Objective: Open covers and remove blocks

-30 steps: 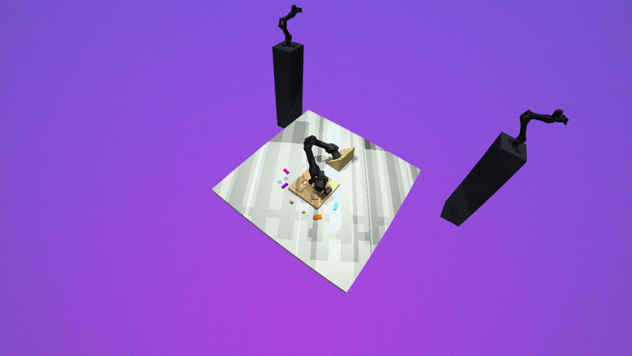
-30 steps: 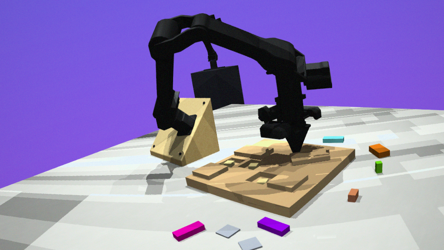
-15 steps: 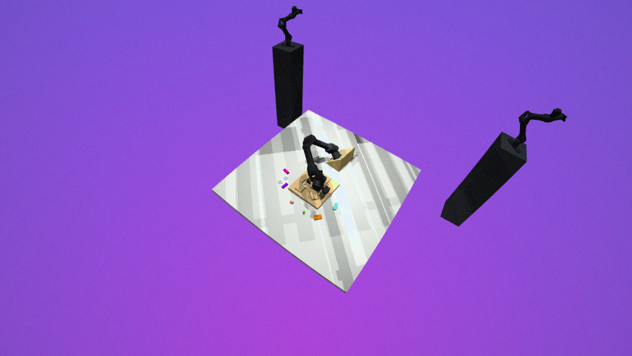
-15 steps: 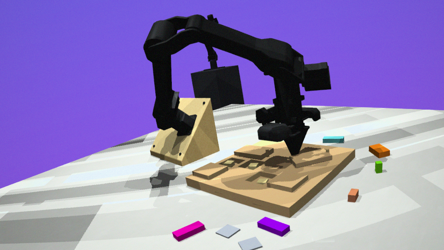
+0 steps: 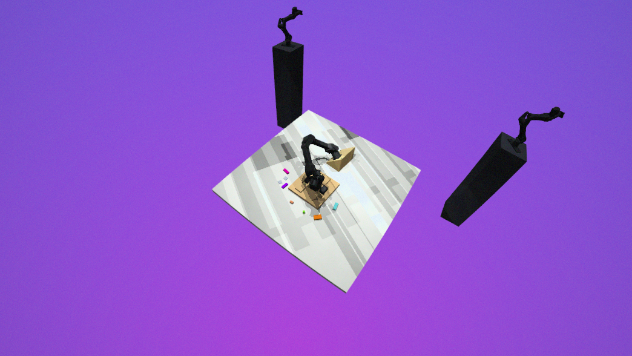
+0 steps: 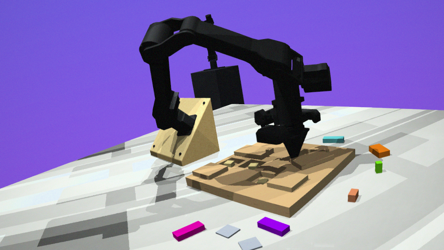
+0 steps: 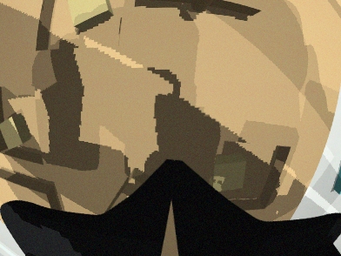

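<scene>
The wooden board (image 5: pixel 293 189) (image 6: pixel 239 198) has raised covers: a left one (image 6: pixel 209 169), a back one (image 6: pixel 252 151), a front-right one (image 6: pixel 287 180) and a long one (image 6: pixel 317 160) at the far right. In the exterior view, pale blocks (image 6: pixel 229 162) (image 6: pixel 253 165) (image 6: pixel 263 180) sit in three uncovered wells. The wrist view shows pale blocks (image 7: pixel 90 12) (image 7: pixel 14 131) and a shaded block (image 7: pixel 230 173) in a well right of the fingertips. My gripper (image 6: pixel 294 156) (image 7: pixel 173 166) is shut and empty, its tips low at the left end of the long cover. Contact is unclear.
Around the board lie a magenta bar (image 6: pixel 188 230), purple bar (image 6: pixel 273 226), terracotta block (image 6: pixel 352 195), green block (image 6: pixel 378 166), orange block (image 6: pixel 379 150), cyan bar (image 6: pixel 333 139) and two grey plates (image 6: pixel 228 231) (image 6: pixel 250 243). The arm's wedge base (image 6: pixel 201 136) stands behind left.
</scene>
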